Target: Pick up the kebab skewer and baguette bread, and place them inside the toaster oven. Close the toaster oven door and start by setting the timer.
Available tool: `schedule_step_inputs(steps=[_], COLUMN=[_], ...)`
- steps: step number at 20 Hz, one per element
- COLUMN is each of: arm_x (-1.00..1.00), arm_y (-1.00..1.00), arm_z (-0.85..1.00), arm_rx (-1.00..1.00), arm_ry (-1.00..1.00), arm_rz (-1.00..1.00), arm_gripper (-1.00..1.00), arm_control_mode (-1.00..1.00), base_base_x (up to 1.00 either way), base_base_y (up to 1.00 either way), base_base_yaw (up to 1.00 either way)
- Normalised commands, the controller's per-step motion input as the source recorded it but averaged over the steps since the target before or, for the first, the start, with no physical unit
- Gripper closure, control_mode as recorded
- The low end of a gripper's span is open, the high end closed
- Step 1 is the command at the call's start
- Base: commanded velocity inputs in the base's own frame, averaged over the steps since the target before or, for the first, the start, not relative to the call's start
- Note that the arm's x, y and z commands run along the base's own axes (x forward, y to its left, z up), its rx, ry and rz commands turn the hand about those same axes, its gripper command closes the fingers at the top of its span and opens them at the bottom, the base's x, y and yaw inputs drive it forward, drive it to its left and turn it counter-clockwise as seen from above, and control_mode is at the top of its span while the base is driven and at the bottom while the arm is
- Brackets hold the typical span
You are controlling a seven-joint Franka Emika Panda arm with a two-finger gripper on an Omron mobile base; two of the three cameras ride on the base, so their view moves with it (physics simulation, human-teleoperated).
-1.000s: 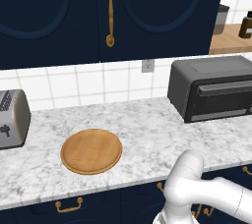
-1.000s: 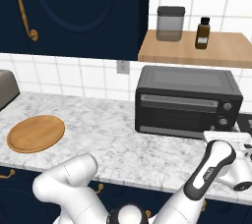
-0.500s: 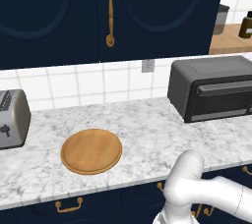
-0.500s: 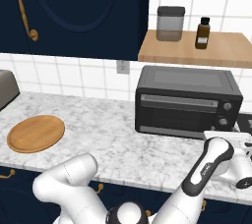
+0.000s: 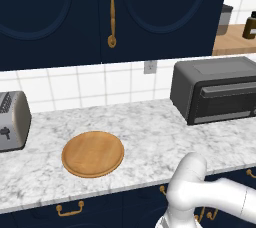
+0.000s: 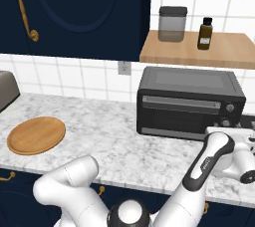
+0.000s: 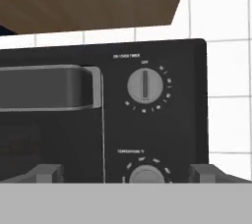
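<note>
The toaster oven stands dark grey at the right end of the counter. Its door is shut, and the bar handle lies across the left of the hand view. My gripper is open and holds nothing. It faces the oven's control panel from close in front. The timer knob is straight ahead, above the gap between the fingertips. The temperature knob sits low between them. The kebab skewer and baguette bread are out of view.
A round wooden plate lies on the marble counter left of the oven. A silver slot toaster stands at the far left. Above the oven, a wooden shelf carries a jar and a brown bottle.
</note>
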Motion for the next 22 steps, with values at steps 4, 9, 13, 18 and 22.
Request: schedule_step_inputs(steps=[4,9,13,18,22], arm_x=[0.01,0.02,0.0,0.0,0.0], arm_y=[0.0,0.0,0.0,0.0,-0.01], arm_z=[0.23,0.22,0.08,0.02,0.0], arm_rx=[0.0,0.0,0.08,0.17,0.22], arm_ry=[0.03,0.01,0.0,0.0,0.0], arm_rz=[0.0,0.0,0.0,0.0,0.0], arm_gripper=[-1.0,-1.0,-1.0,-1.0,-1.0], arm_control_mode=[-1.0,-1.0,-1.0,-1.0,-1.0], base_base_x=[0.0,0.0,0.0,0.0,0.0], base_base_y=[0.0,0.0,0.0,0.0,0.0], base_base_yaw=[0.0,0.0,0.0,0.0,0.0])
